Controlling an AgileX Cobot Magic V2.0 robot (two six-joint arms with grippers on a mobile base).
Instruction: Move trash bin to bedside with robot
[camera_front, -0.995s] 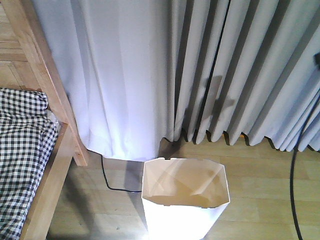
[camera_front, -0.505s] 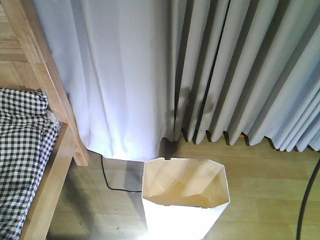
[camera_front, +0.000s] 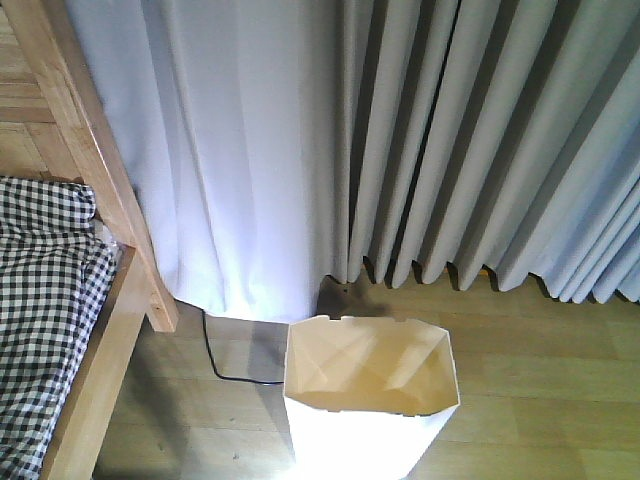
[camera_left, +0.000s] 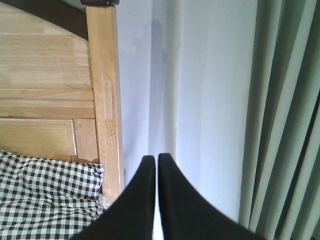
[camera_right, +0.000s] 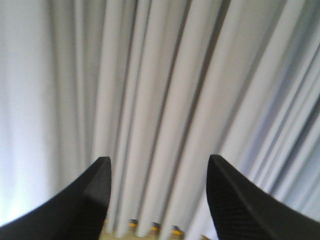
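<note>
The white faceted trash bin (camera_front: 370, 395) stands on the wooden floor at the bottom middle of the front view, its open top empty. The bed (camera_front: 60, 330) with its light wooden frame and black-and-white check cover is at the left, a short gap of floor from the bin. In the left wrist view my left gripper (camera_left: 156, 160) is shut with nothing in it, held up facing the bedpost (camera_left: 104, 95) and curtain. My right gripper (camera_right: 159, 165) is open and empty, facing the grey curtain (camera_right: 160, 90). Neither arm shows in the front view.
Grey pleated curtains (camera_front: 400, 140) hang to the floor behind the bin. A thin black cable (camera_front: 215, 355) runs across the floor between the bed frame and the bin. Wooden floor (camera_front: 540, 380) lies right of the bin.
The black cable and arm part at the right edge of the front view swung out of sight, and their shadow left the curtain. The bin and bed stayed put.
</note>
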